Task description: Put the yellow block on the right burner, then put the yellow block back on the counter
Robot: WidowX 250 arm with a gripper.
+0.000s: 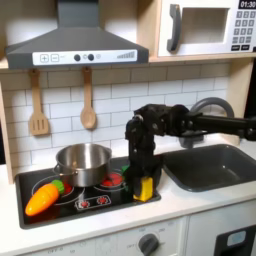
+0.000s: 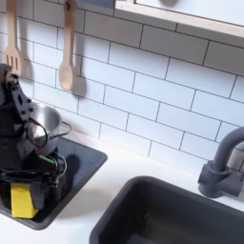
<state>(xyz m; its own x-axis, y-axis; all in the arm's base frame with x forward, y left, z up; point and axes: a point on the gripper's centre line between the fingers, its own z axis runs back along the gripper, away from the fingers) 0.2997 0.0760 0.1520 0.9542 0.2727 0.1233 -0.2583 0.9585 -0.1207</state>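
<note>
End effector [image 1: 143, 183] was clamped on the small bright-yellow plastic block [image 1: 144, 188], right at the black hob panel's [image 1: 90, 203] edge nearest the off-white table [image 1: 190, 205], steel pot [image 1: 82, 162] well behind.

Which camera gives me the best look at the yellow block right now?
The first exterior view: the yellow block sits between the gripper fingers over the hob's right side, with its surroundings visible. The second exterior view shows the block larger, but at the frame's left edge beside cables.
</note>
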